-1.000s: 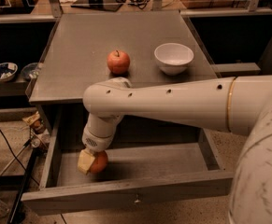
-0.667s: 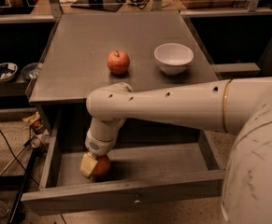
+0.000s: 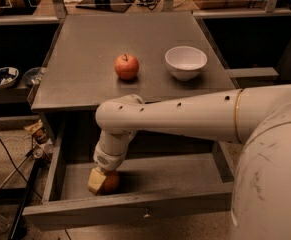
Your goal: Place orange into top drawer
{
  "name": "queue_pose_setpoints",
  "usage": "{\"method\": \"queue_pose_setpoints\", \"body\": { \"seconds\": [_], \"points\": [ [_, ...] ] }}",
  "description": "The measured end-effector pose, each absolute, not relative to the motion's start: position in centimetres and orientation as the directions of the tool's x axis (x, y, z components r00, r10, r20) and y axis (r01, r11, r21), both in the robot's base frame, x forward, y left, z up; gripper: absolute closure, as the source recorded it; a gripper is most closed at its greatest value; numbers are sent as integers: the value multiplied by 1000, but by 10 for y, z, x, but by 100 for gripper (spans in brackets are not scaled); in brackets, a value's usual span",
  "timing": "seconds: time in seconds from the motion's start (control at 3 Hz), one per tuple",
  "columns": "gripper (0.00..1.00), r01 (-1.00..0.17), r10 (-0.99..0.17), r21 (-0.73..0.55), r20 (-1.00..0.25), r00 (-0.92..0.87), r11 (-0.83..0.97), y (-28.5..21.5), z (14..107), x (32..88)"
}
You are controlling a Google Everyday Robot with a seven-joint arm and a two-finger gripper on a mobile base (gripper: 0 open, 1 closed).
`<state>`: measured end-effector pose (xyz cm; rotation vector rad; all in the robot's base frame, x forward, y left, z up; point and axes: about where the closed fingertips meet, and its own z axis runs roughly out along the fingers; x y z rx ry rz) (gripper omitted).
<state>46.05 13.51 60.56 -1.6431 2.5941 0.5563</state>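
Observation:
The top drawer (image 3: 130, 209) is pulled open below the grey tabletop, its flat front panel toward me. The orange (image 3: 110, 182) lies low inside it, at the front left, on or just above the drawer floor. My gripper (image 3: 101, 181) reaches down into the drawer from the white arm and is around the orange. A pale finger (image 3: 96, 180) covers the orange's left side. The far side of the orange is hidden by the gripper.
A red apple (image 3: 127, 66) with a dark stem and a white bowl (image 3: 185, 62) stand on the grey tabletop (image 3: 85, 49). My white arm (image 3: 185, 116) crosses above the drawer. Cables and small objects lie on the floor at the left (image 3: 20, 159).
The gripper with the orange has sunk slightly lower into the drawer, toward its floor. The apple and bowl have not moved.

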Motion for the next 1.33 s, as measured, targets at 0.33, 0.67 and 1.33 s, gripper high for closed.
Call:
{"method": "queue_pose_setpoints", "body": {
  "seconds": [0.33,0.67,1.33],
  "points": [
    [73,-879,-872,285,-205,-445,382,135,606,460],
    [42,-879,-872,285,-205,-445,382,135,606,460],
    [0,-879,-872,285,-205,-445,382,135,606,460]
  ]
}}
